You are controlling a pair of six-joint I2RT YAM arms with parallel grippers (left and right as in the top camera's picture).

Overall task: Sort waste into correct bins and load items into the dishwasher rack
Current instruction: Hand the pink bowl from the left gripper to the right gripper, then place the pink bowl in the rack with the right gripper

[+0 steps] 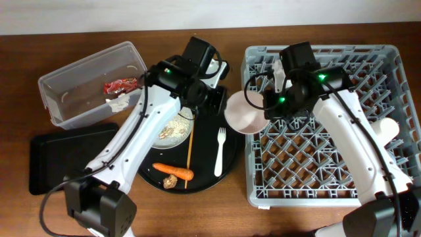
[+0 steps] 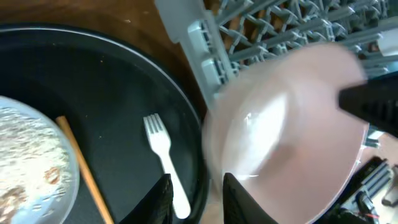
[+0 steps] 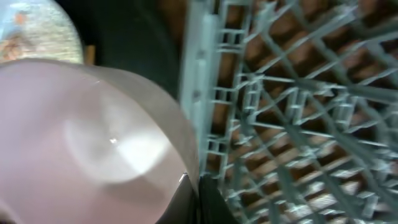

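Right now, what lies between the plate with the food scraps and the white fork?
A thin wooden stick lies on the round black tray between the plate and the fork; the overhead and left wrist views both show it.

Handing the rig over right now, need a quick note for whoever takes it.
Right end effector: shut on the bowl rim, at the rack's left edge.
Left end effector: open, beside the bowl.
Done: red wrapper and tissue are in the clear tub.
Left: seat the bowl in the rack. The plate with noodle scraps, fork, carrot and brown bits sit on the round tray.
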